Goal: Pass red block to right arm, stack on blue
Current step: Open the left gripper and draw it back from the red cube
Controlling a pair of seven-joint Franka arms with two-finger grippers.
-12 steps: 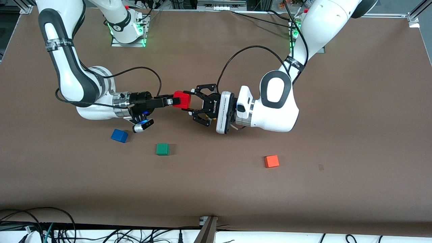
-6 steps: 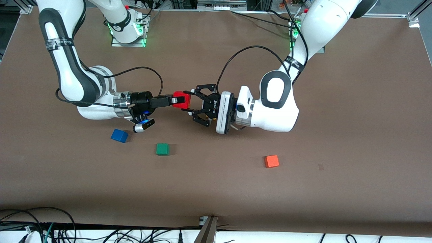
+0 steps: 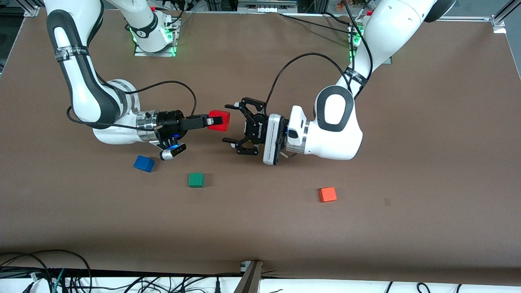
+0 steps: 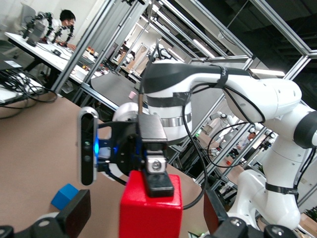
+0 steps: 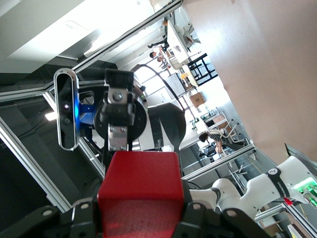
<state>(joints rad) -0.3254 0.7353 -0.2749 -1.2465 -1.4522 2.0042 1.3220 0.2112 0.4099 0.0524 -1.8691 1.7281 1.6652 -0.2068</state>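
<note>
The red block (image 3: 219, 121) is up in the air over the middle of the table, held in my right gripper (image 3: 215, 121), whose slim black fingers are shut on it. My left gripper (image 3: 230, 123), the wide claw, is open and faces the block from the left arm's end, with its fingers off the block. In the left wrist view the red block (image 4: 150, 210) shows between my spread pads (image 4: 74, 213), with a slim right finger on top of it. It also fills the bottom of the right wrist view (image 5: 138, 191). The blue cube (image 3: 144, 163) lies on the table below the right wrist.
A green cube (image 3: 196, 179) lies beside the blue one, toward the left arm's end. An orange cube (image 3: 327, 194) lies nearer the front camera than the left arm's wrist. The brown table (image 3: 427, 142) stretches round them. The blue cube also shows in the left wrist view (image 4: 64, 196).
My left gripper has opened off the red block and drawn back a little toward the left arm's end. The right gripper keeps hold of the block in the same place.
</note>
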